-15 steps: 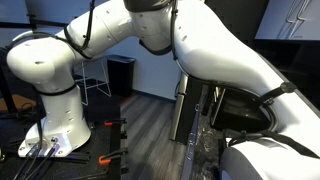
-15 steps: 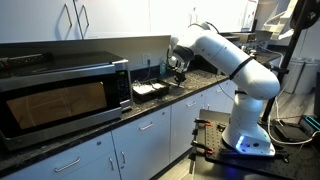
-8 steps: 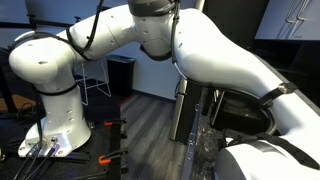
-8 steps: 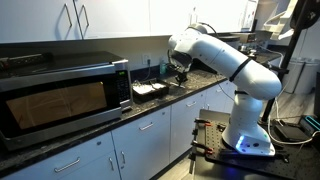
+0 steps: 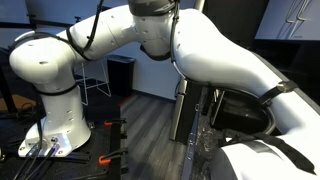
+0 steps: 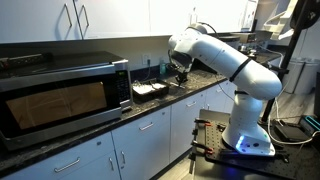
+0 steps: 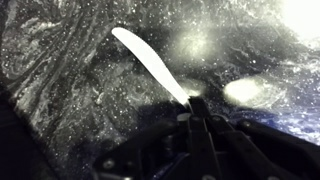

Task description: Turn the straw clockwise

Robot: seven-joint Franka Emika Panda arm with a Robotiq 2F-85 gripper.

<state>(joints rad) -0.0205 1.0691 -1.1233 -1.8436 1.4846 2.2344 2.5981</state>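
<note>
In the wrist view a white straw (image 7: 150, 62) lies on the dark speckled countertop (image 7: 60, 90), running from the upper left down to my gripper (image 7: 194, 105). The jaws are closed together on the straw's near end. In an exterior view the gripper (image 6: 181, 73) reaches down to the counter behind the black tray; the straw is too small to see there. In an exterior view (image 5: 200, 50) only the white arm fills the picture and the gripper is hidden.
A black tray (image 6: 150, 90) sits on the counter next to a large microwave (image 6: 60, 95). White cabinets (image 6: 100, 20) hang above. Bright glare spots (image 7: 245, 92) lie on the countertop to the right of the gripper.
The arm has shifted slightly toward the back of the counter since a second ago; since half a second ago nothing visibly moved.
</note>
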